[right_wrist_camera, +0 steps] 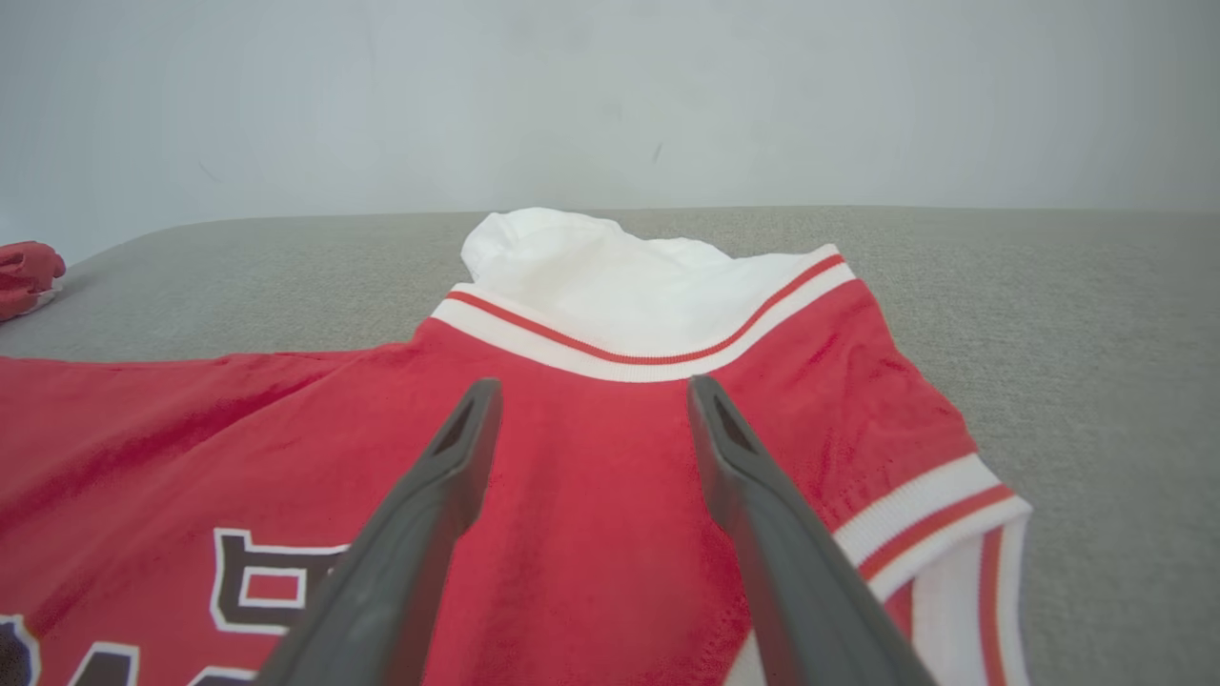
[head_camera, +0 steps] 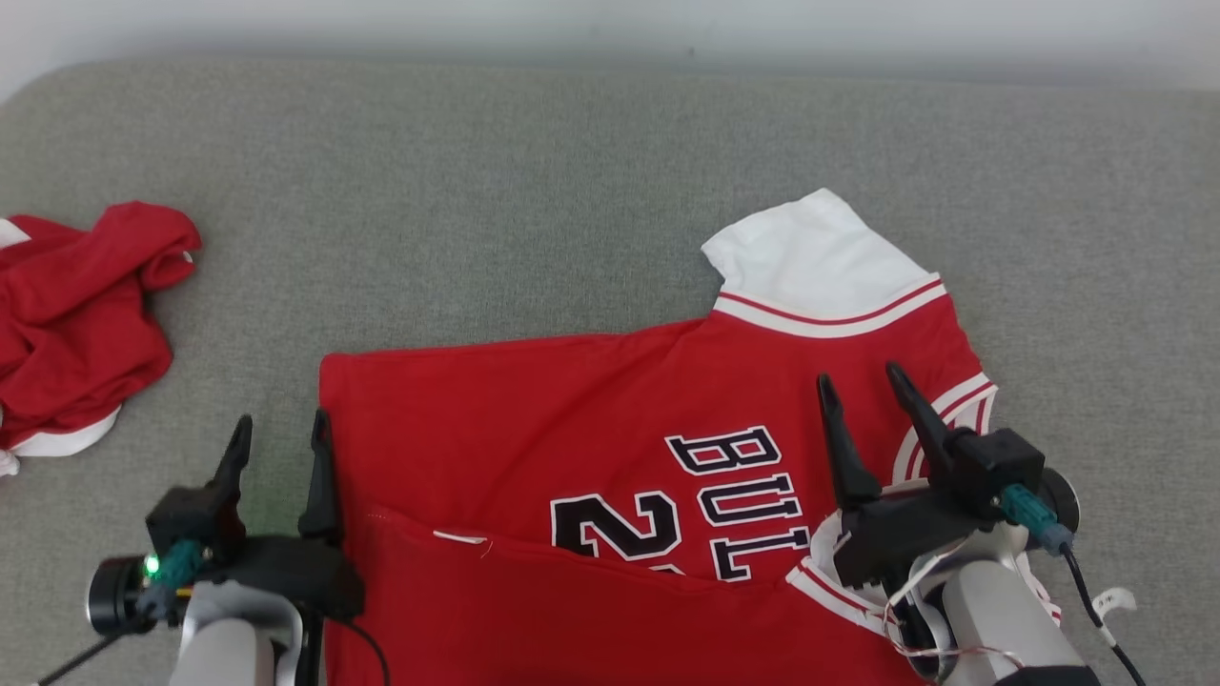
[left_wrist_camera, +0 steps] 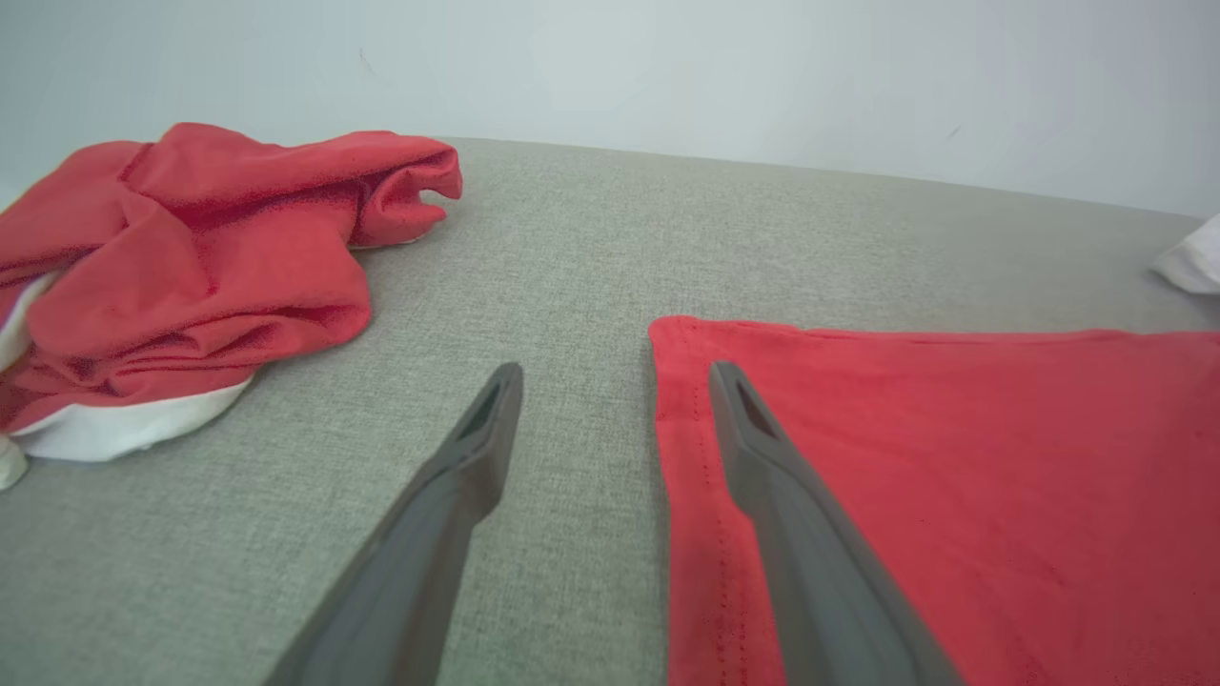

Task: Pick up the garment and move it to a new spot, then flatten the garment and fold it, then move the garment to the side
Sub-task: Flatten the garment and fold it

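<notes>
Garment count is two: one red short-sleeved jersey (head_camera: 534, 419) with white striped trim, and one crumpled red-and-white garment (head_camera: 76, 314). Both lie on one grey woven fabric surface (head_camera: 572, 191). The red jersey is spread out flat near the middle of the surface, directly ahead of me. Its one white sleeve (head_camera: 810, 252) points to the far side. Its chest shows black, white-outlined letters reading "BUL" and the digit "2". A near layer of red cloth lies folded over the lower part of that lettering. The crumpled garment sits well apart from the jersey, at the far left of the surface. I operate two grippers, each with two long dark fingers. My left gripper (head_camera: 282, 424) is spread wide and holds nothing. It straddles the jersey's left hem, with one finger over bare grey fabric and one finger over red cloth. My right gripper (head_camera: 860, 376) is likewise spread wide and holds nothing. Both of its fingers are over red cloth, just short of the striped band below the white sleeve. Whether any fingertip touches the cloth I cannot tell.
</notes>
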Controlling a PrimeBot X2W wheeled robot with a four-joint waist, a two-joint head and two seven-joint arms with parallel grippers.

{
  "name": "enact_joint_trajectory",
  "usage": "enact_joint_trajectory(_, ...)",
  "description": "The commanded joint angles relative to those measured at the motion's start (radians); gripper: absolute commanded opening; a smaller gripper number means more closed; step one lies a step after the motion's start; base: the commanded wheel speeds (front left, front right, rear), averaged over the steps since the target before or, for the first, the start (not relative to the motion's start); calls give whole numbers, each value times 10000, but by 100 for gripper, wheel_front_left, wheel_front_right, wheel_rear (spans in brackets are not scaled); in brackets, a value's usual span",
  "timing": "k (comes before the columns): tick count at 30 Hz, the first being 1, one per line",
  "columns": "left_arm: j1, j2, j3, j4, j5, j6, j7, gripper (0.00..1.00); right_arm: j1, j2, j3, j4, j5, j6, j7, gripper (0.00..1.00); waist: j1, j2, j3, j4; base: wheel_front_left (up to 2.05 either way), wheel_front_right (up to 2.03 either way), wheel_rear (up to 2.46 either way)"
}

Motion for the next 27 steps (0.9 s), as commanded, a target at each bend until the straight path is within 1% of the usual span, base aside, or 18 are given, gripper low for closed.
enact_joint_trajectory(1, -340, 84, -6, 140, 61, -37, -32, 100, -193, 54, 21, -58, -83, -29, 1, 100, -2, -2, 399, 71, 0, 0, 0)
enact_joint_trajectory(5, -1167, 228, -154, 944, -19, -97, -32, 100, -530, 41, 25, -115, -90, -29, 1, 100, -2, -2, 562, 53, 0, 0, 0)
enact_joint_trajectory(9, -1919, 404, -422, 2091, -266, -110, -32, 100, -787, -158, 67, -106, -26, -29, 1, 100, -2, -2, 635, 18, 0, 0, 0)
enact_joint_trajectory(13, -2372, 361, -946, 2988, -622, -118, -32, 100, -926, -326, 34, -110, -4, -29, 1, 100, -2, -2, 604, 1, 0, 0, 0)
enact_joint_trajectory(19, -2682, 477, -1632, 3530, -1184, -116, -30, 100, -1045, -521, -57, -56, -68, -29, 1, 100, -2, -2, 546, 48, 0, 0, 0)
enact_joint_trajectory(20, -2693, 508, -1701, 3572, -1268, -116, -30, 96, -1108, -570, -22, -53, -108, -29, 1, 100, -2, -2, 542, 54, 0, 0, 0)
enact_joint_trajectory(21, -2728, 546, -1769, 3603, -1336, -117, -30, 74, -1171, -593, 25, -27, -109, -29, 1, 100, -2, -2, 540, 56, 0, 0, 0)
enact_joint_trajectory(23, -2825, 606, -1941, 3654, -1476, -117, -30, 0, -1328, -715, 164, 26, -96, -29, 1, 100, -2, -2, 546, 57, 0, 0, 0)
enact_joint_trajectory(27, -2923, 712, -2241, 3832, -1644, -116, -30, 0, -1816, -1009, 417, 496, -29, -29, 1, 100, -2, -2, 560, 78, 0, 0, 0)
